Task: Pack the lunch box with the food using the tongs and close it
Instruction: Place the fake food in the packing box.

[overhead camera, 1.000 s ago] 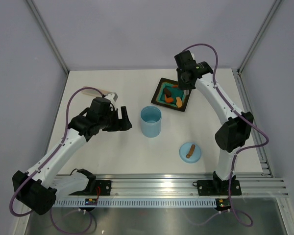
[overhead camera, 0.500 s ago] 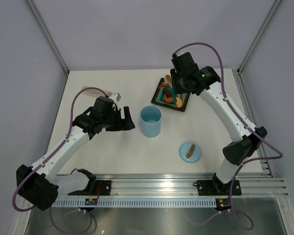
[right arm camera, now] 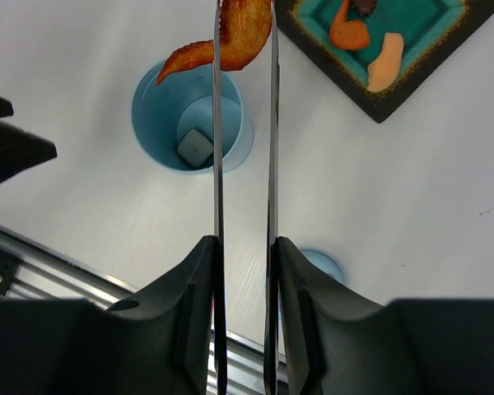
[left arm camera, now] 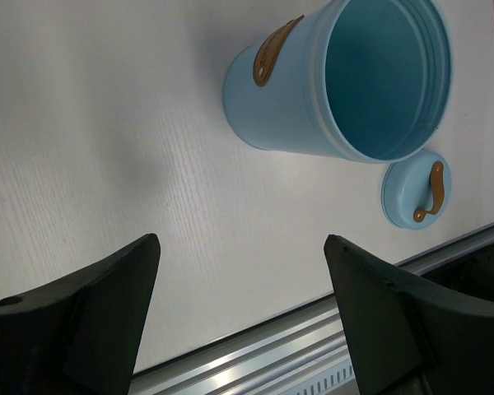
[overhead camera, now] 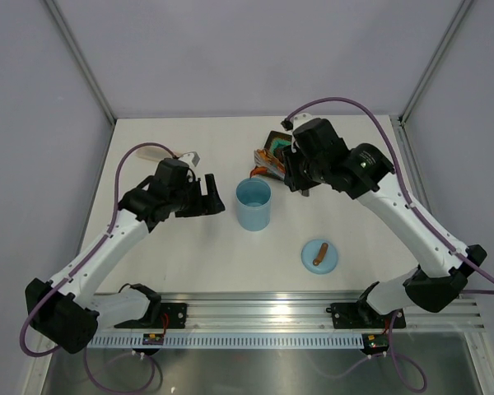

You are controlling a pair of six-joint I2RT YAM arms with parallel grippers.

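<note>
The lunch box point(overhead camera: 253, 204) is a light blue cup standing open mid-table, also seen from the left wrist point(left arm camera: 346, 82). A small grey block point(right arm camera: 194, 146) lies inside it. Its round lid point(overhead camera: 319, 255) lies flat nearer the rail. My right gripper point(right arm camera: 244, 243) is shut on the silvery tongs point(right arm camera: 217, 123). Their tips pinch an orange-brown piece of food point(right arm camera: 230, 37) above the cup's rim point(right arm camera: 189, 123), on the plate side. More food point(right arm camera: 348, 29) lies on the teal plate point(right arm camera: 379, 111). My left gripper point(left arm camera: 240, 243) stands open and empty, left of the cup.
An aluminium rail point(overhead camera: 296, 313) runs along the near table edge. The right arm point(overhead camera: 354, 169) partly covers the teal plate point(overhead camera: 273, 141). A small white tab point(overhead camera: 187, 156) shows behind the left arm. The enclosure walls close in the back and sides.
My right arm has swung from over the plate toward the cup, carrying the food piece in the tongs. The left arm has barely shifted.
</note>
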